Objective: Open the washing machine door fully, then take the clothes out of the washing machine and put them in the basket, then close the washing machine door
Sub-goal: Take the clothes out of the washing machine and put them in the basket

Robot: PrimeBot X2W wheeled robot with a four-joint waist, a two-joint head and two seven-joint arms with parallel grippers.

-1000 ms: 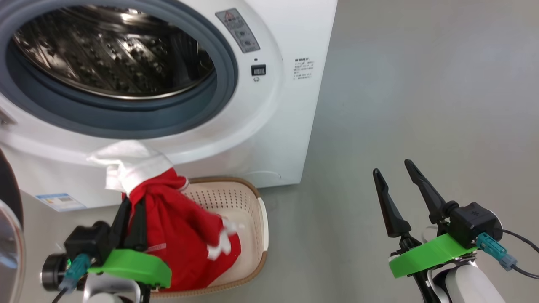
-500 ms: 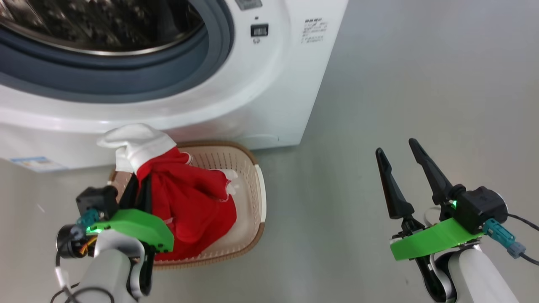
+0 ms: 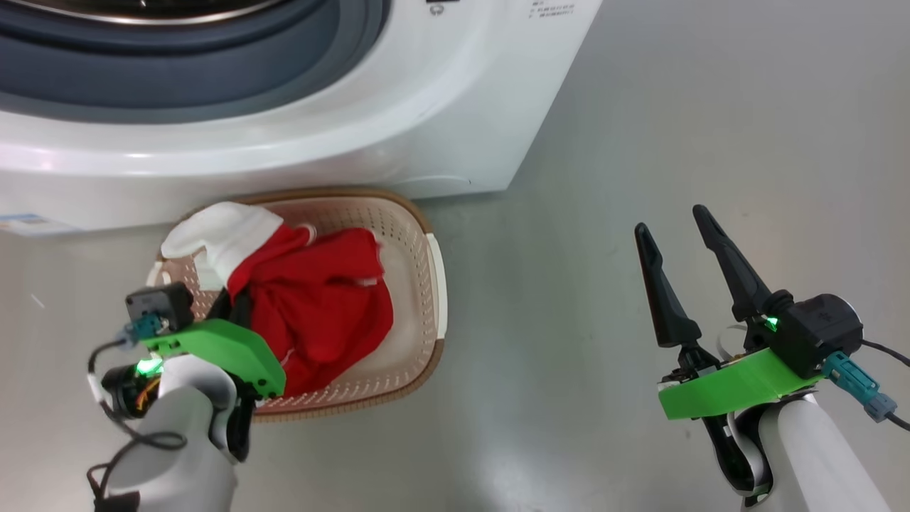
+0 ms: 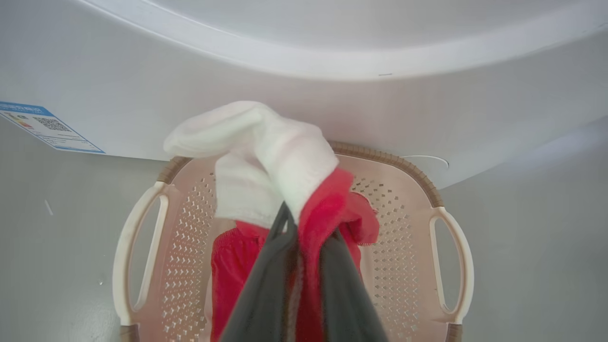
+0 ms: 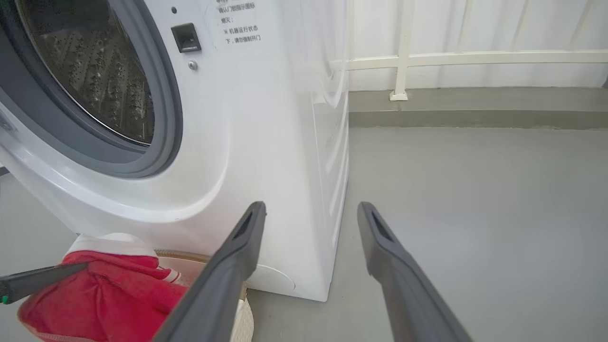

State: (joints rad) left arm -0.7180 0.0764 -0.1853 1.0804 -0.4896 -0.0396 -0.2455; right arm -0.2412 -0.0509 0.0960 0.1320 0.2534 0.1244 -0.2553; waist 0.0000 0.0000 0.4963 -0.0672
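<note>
One washing machine (image 3: pixel 426 128), one basket (image 3: pixel 411 299), one clothes bundle (image 3: pixel 320 306), two tools (image 3: pixel 238 307) (image 3: pixel 672 217)

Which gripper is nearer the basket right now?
Left. The left gripper is over the basket, shut on the clothes; the right gripper stands open above the floor, off to the basket's right.

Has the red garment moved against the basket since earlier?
Yes. Held by the left gripper, the clothes have sunk into the basket; their white end, earlier overlapping the washing machine front, now at the basket rim.

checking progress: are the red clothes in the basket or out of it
Partly in: the clothes hang into the basket, top pinched by the left gripper.
</note>
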